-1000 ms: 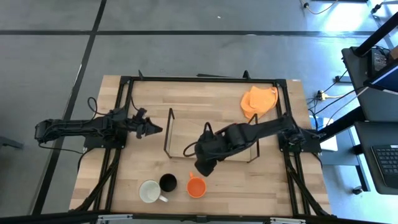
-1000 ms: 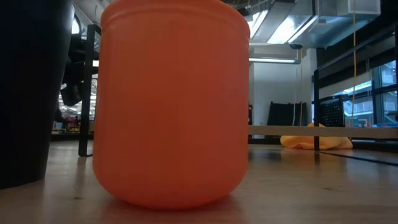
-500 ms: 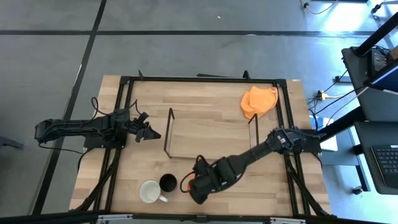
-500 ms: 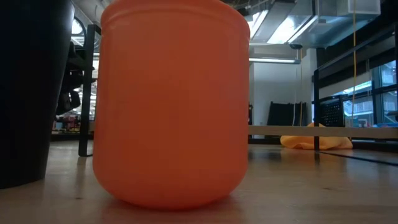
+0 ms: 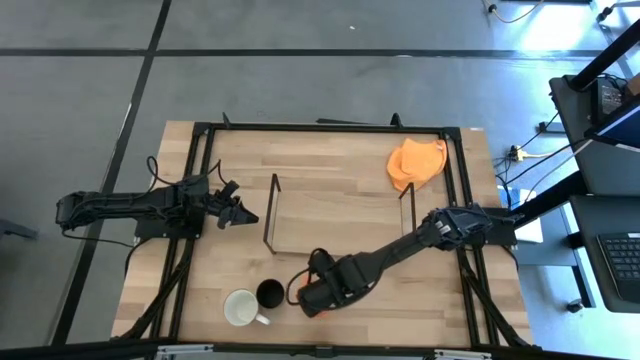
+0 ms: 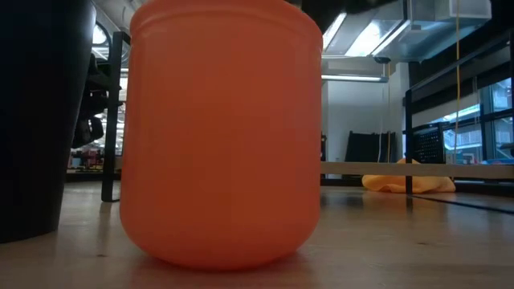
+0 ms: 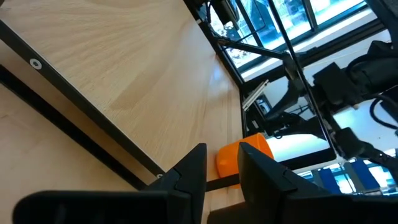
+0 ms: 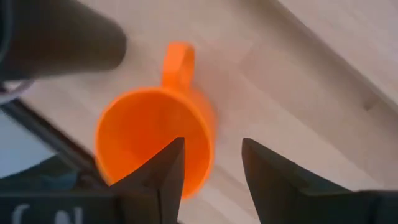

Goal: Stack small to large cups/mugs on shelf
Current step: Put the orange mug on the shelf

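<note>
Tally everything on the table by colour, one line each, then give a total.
Orange: 2, the orange mug and the orange cloth
Black: 2, the black mug and the wire shelf
White: 1, the white mug
Total: 5

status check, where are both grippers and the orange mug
Right gripper open, fingers straddling the orange mug's rim. Mug on table beside black mug, not lifted. Left gripper waiting left of the shelf. Nothing blocking.

You are looking at a robotics lab or workshop, shown by the wooden table (image 5: 340,170) in a black frame on bare concrete floor (image 5: 300,60), side desks with a keyboard (image 5: 620,262), and exposed ceiling lights (image 6: 369,36).
</note>
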Controlling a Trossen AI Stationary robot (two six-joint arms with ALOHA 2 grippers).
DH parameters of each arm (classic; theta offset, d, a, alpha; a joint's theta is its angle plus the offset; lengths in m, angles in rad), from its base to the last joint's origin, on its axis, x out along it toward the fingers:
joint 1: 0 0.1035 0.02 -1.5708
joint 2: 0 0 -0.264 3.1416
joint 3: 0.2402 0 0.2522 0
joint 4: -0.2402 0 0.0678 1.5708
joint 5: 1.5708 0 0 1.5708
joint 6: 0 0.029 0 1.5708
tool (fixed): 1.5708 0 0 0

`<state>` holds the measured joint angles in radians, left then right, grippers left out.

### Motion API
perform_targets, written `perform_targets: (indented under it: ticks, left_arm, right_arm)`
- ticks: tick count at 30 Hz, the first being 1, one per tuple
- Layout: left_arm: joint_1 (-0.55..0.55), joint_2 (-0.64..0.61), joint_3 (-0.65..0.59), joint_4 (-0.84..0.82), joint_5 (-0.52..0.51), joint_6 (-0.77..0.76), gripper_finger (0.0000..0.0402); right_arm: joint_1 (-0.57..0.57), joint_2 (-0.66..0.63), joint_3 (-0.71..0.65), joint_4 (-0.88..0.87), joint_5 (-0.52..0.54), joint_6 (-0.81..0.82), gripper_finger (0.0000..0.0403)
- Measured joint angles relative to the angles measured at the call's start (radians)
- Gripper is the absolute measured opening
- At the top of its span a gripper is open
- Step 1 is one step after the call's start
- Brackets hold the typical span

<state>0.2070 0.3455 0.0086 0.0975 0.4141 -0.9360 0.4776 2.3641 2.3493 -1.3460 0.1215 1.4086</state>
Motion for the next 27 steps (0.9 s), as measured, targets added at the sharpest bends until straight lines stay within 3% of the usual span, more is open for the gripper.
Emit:
perform_targets:
  ticks: [27]
  left_arm:
    - [0.0, 0.0, 0.0, 0.0, -0.005, 0.005, 0.0085]
  right_arm:
    - [-0.012, 0.069, 0.0, 0.014, -0.072, -0.005, 0.0161]
